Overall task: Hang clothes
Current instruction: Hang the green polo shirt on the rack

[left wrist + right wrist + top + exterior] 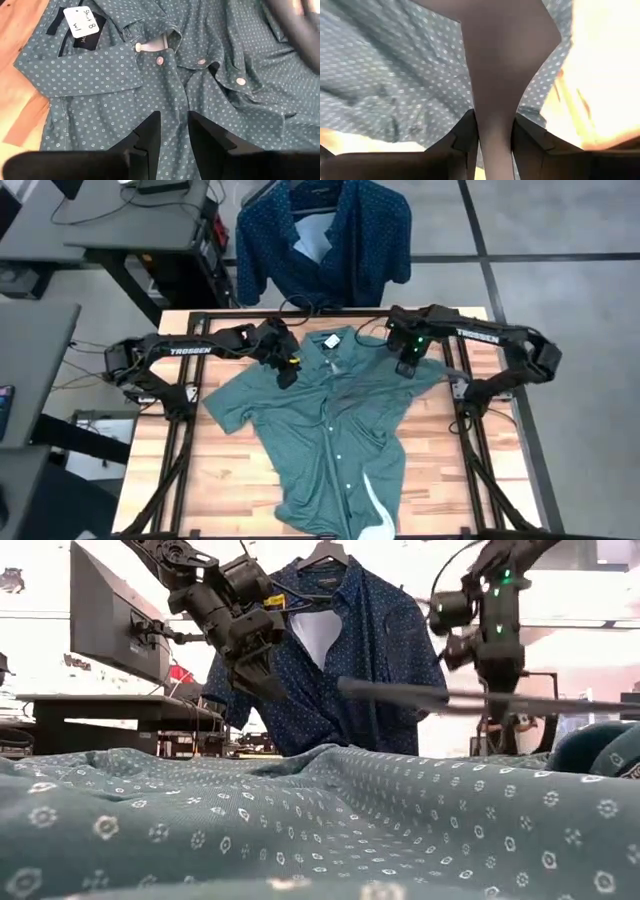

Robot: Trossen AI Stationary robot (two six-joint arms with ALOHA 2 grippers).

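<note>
Lying soft and floppy mid-frame, the green shirt (330, 430) wants grabbing by its collar (325, 345); the left gripper (173, 132) hangs empty, slightly apart, the right gripper (493, 131) pinches a dark hanger (440, 695)

You see button-up shirt (330, 435) spread flat on table (160, 470), collar toward far edge, hem toward near edge. Dotted shirt (325, 235) hangs behind table's far edge. Left gripper (283, 365) sits over your shirt's left shoulder, beside collar. Right gripper (407, 363) sits over right shoulder, hanger (450, 698) between its fingers.
</note>
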